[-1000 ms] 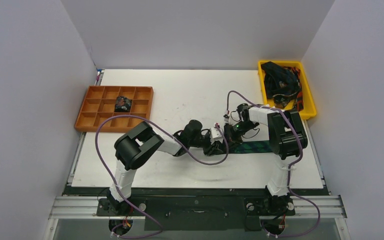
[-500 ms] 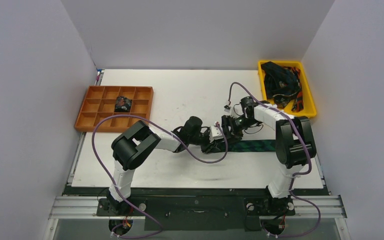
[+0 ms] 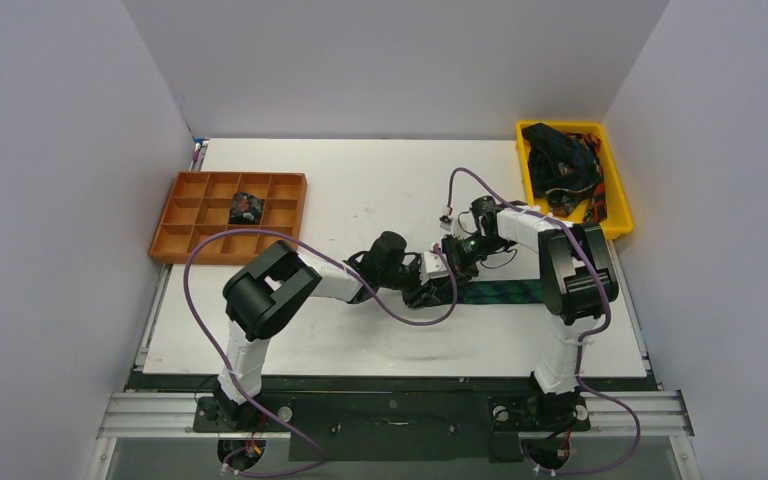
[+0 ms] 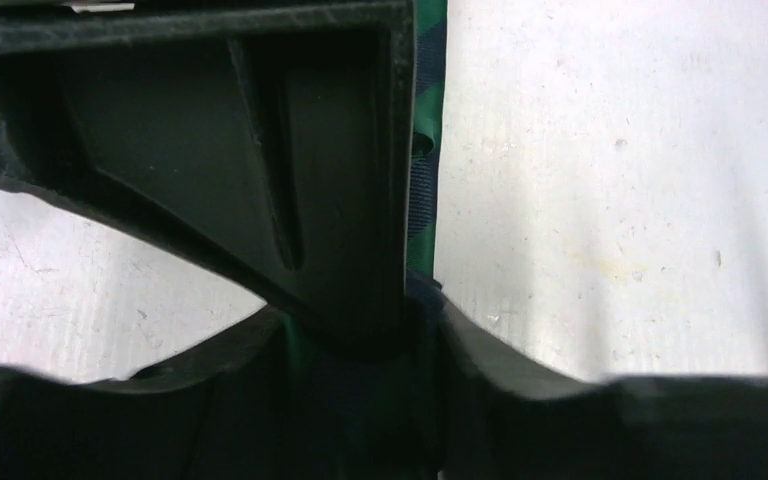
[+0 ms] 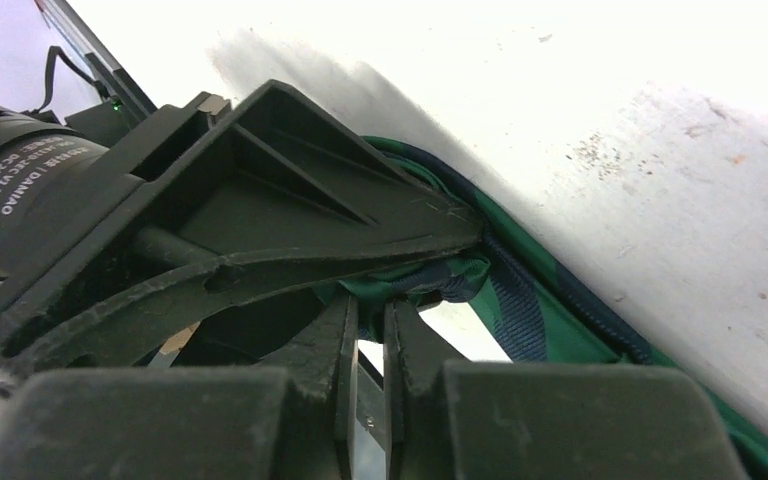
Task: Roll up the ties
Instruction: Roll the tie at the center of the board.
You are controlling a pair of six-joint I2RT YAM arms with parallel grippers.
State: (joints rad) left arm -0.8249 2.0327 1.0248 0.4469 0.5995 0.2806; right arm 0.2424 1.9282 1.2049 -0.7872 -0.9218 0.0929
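Note:
A navy-green plaid tie (image 3: 500, 292) lies flat on the white table, running right from the two grippers. My left gripper (image 3: 442, 287) is at its left end, and in the left wrist view (image 4: 360, 345) dark green fabric sits between the partly open fingers. My right gripper (image 3: 457, 258) meets it from behind. In the right wrist view its nearly closed fingertips (image 5: 370, 305) pinch a bunched fold of the tie (image 5: 550, 310), right under the left gripper's finger (image 5: 290, 200). A strip of tie (image 4: 425, 190) shows beside the right gripper's finger in the left wrist view.
An orange compartment tray (image 3: 185, 215) at the left holds one small dark rolled tie (image 3: 246, 208). A yellow bin (image 3: 615, 190) at the back right holds a heap of dark ties (image 3: 560, 160). Purple cables (image 3: 400, 318) loop over both arms.
The right arm's gripper rose a little and shifted slightly back at the tie's left end. The left arm has barely moved.

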